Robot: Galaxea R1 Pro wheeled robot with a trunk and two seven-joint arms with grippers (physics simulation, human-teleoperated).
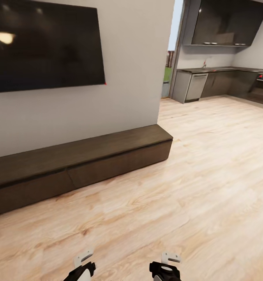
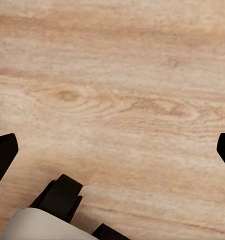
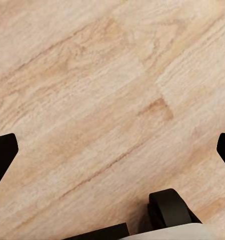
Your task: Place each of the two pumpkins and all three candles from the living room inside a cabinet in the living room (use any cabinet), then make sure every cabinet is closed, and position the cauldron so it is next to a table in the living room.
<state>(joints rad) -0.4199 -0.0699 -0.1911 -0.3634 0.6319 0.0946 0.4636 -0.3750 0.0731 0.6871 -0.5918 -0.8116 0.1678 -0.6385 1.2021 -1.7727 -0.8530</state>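
The cabinet (image 1: 80, 164) runs along the wall (image 1: 135, 78), under the TV (image 1: 45, 43). The kitchen (image 1: 225, 78) lies behind, to the right.

Both arms end in glossy black housings with white shells and pale grey angular brackets; the fingers (image 2: 2, 155) are black.

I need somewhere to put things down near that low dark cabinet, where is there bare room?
The cabinet top is bare along its whole length under the wall screen. The wooden floor lies bare from the cabinet front out toward the kitchen units. The left gripper and right gripper hang open over floor.
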